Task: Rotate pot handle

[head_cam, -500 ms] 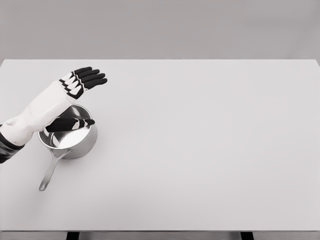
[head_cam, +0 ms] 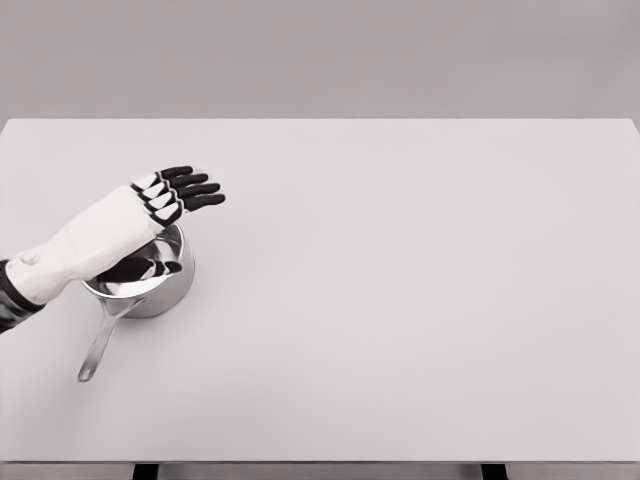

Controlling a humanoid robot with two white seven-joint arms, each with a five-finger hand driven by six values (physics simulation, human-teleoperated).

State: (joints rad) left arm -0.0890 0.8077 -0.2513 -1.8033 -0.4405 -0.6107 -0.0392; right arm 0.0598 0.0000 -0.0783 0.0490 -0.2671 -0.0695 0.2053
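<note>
A shiny steel pot point(head_cam: 160, 285) stands at the left of the white table point(head_cam: 400, 280). Its long handle point(head_cam: 100, 345) points toward the near left. My left hand point(head_cam: 185, 190) hovers above the pot's far rim with its black fingers point(head_cam: 200, 187) stretched flat toward the right, holding nothing. The white forearm point(head_cam: 90, 245) crosses over the pot's left side and hides part of the rim. The thumb point(head_cam: 145, 268) hangs over the pot's opening. No right arm shows in the head view.
The table's near edge point(head_cam: 320, 462) runs along the bottom of the picture, with dark legs just below it. A plain grey wall stands behind the far edge.
My left hand has shifted a little to the right and lower, closer over the pot. The pot and its handle have not moved.
</note>
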